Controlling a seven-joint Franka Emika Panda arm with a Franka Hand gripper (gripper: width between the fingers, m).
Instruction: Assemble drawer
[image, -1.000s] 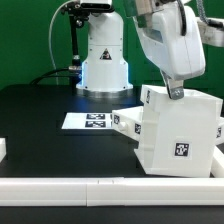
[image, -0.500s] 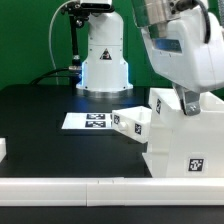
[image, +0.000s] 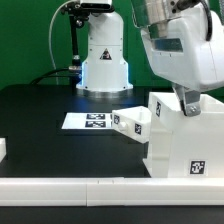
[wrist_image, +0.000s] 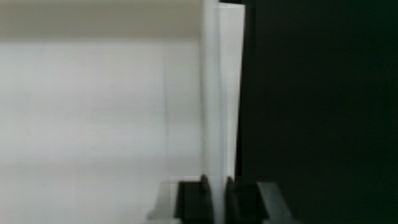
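Exterior view, housing: the drawer housing (image: 185, 140) is a large white plastic cube with flat, smooth, matte faces and crisp edges. It fills the lower right of the frame, and a square black-and-white tag sits low on its front face. Its foot is hidden behind the front rail.
Exterior view, tray: the small tray (image: 133, 122) is a lower white plastic box with tags on its side. It lies right of centre, just beside the housing on the exterior view's left. I cannot tell whether the two touch.
Gripper: the gripper (image: 187, 106) comes straight down from the bulky white arm in the upper right and meets the housing's top edge.
Wrist view: the dark fingers (wrist_image: 198, 200) stand close together with a thin white wall running between them, so the gripper is pinching that wall of the housing. A smooth pale face lies on one side of the wall and plain black on the other.
Desk: the desk (image: 40, 125) is flat, matte and black. The marker board (image: 88, 121), a thin white sheet, lies at centre. A white rail (image: 70, 187) spans the bottom of the exterior frame. A white piece (image: 3, 148) is cut off by the left edge.
Room: the rounded white robot base (image: 103, 60) stands upper centre, and a green backdrop (image: 25, 40) fills the upper left.
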